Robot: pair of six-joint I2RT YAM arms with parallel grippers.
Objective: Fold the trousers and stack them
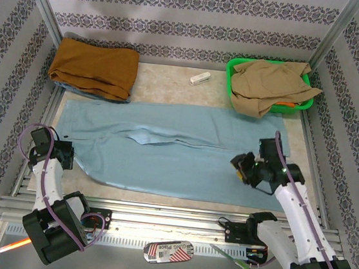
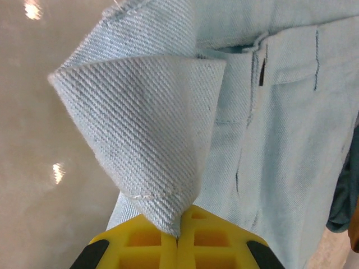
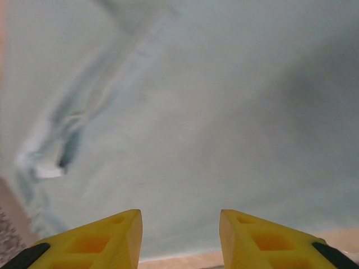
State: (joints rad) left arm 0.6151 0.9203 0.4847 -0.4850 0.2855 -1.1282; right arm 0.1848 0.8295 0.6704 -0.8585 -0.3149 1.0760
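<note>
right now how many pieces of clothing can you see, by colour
pale blue trousers: 1
rust-orange garment: 1
tan garment, in the green basket: 1
total: 3, not counting a blue-grey edge under the orange one that I cannot identify

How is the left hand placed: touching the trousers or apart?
Touching. The left wrist view shows the left hand shut on a corner of the trousers, the cloth pinched between its yellow fingers.

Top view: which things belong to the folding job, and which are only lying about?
Job: trousers; orange garment; tan garment in green basket; left gripper, shut on a trouser corner; right gripper, open over the cloth.
Lying about: small white object; striped tag.
</note>
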